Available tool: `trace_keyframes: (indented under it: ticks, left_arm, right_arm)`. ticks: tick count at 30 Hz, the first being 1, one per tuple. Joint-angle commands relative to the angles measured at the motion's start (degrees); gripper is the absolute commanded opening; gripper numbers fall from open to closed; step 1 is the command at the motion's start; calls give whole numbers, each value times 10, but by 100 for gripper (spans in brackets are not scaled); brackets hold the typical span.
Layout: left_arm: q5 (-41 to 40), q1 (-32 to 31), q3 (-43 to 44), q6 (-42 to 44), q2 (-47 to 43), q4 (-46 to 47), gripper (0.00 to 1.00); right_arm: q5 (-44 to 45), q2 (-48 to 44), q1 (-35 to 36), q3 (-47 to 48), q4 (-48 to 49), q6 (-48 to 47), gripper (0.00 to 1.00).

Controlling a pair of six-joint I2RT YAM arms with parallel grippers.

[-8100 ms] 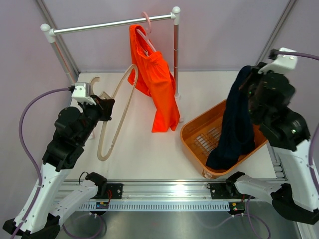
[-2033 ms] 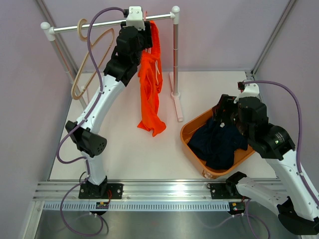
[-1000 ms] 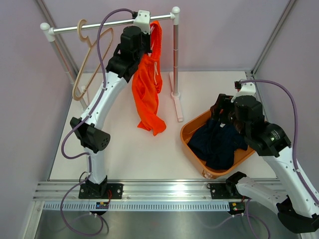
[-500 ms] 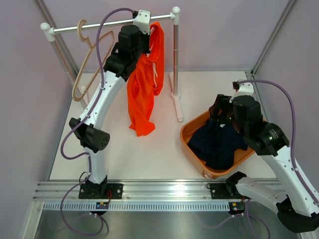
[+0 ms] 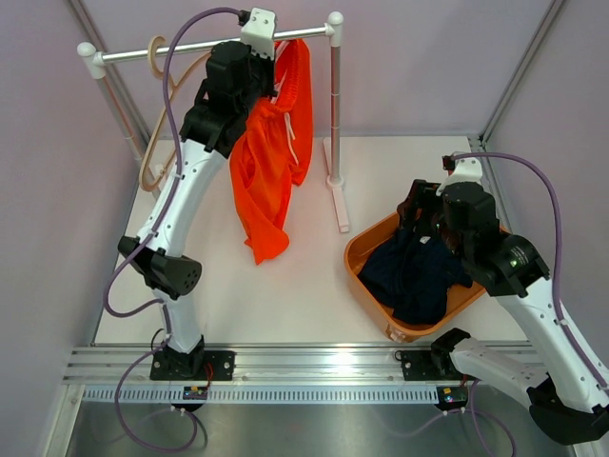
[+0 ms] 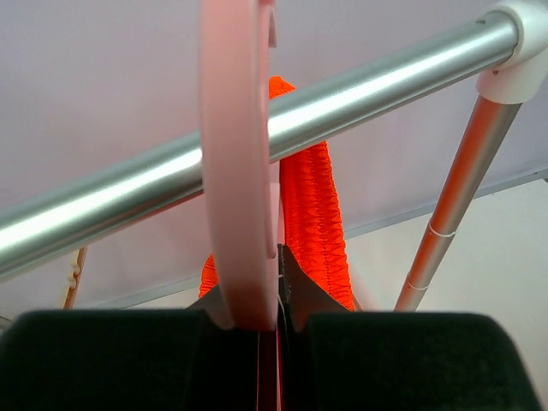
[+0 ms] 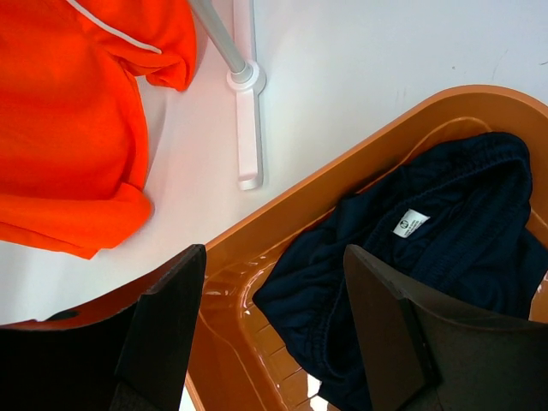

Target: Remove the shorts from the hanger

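Top view: high at near edge, looks down on whole bench [image 5: 285,305]. Left wrist: close under rail [image 6: 360,94], facing back wall. Right wrist: above basket [image 7: 325,184], facing down. All three share orange shorts [image 5: 276,162].

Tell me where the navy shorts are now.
In the top view, the navy shorts lie heaped in the orange basket on the right side, below the open right tool.

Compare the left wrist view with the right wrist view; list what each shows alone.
Left wrist only: the pink hanger hooked over the metal rail, with the left pincer closed on it. Right wrist only: the navy shorts lying in the orange basket, the rack's foot, and the open right pincer. Both: the orange shorts and the rack's upright post.
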Motion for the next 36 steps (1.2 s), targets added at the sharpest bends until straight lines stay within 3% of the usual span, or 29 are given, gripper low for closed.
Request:
trace_keyframes:
  ticks: [1,11,18,21,26,32,36]
  left_arm:
    - [16,4,7,13,-51,60,0]
    - [51,4,-9,-2,-83,-29,0]
    - [61,-3,-80,-16,-147,-69,0]
    - [76,-20,-112,-30,-178,-91,0]
    - [36,-93,-214,-24,-246,-110,0]
    - [15,-163,-369,-67,-362,-79,0]
    - [9,-188,-401,-70,-395,-103,0]
  right_arm:
    - [-8,-1,-3,-6,28,-1,74]
    - [-17,1,-3,1,42,-3,74]
    - [-53,37,-3,29,64,-5,75]
    - [-86,64,-3,47,81,-3,76]
    - [-154,121,2,74,122,5,73]
    - [-135,202,61,123,154,5,72]
    - [-134,230,77,145,168,9,73]
